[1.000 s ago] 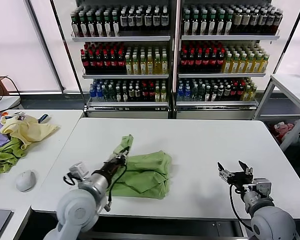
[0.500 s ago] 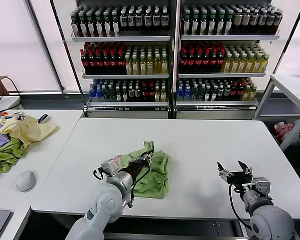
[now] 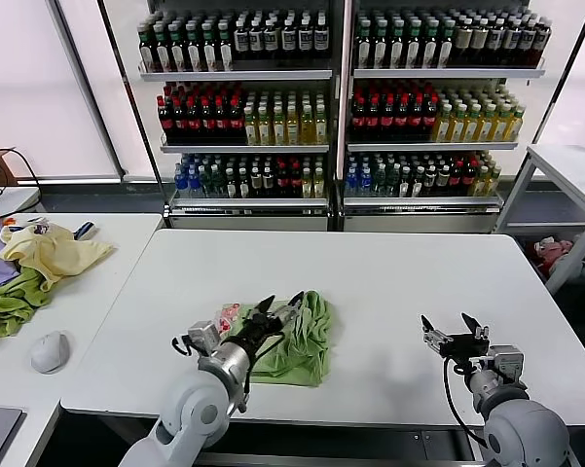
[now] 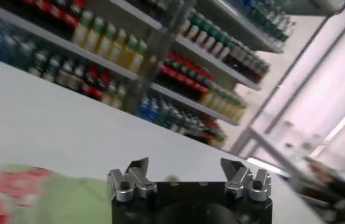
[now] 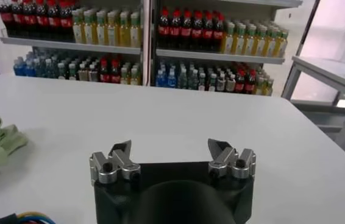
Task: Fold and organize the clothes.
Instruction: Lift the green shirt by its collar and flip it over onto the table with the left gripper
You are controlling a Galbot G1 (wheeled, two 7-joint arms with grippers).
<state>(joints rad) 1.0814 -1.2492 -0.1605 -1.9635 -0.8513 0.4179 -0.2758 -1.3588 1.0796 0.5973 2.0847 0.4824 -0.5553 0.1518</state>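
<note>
Near the tabletop's (image 3: 389,263) front edge, the left gripper (image 3: 278,307) hovers open-jawed over the folded polo shirt (image 3: 297,342); a withdrawing finger could snag and undo the loose fold, while the right gripper (image 3: 452,331) idles open

A light sage-green polo shirt (image 3: 302,336) lay folded into a compact, slightly rumpled bundle on the white bench (image 3: 389,282), toward the front edge and left of centre. Its folds were soft and uneven. A red-and-white printed patch (image 3: 228,313) showed at the bundle's left end, facing up.
</note>
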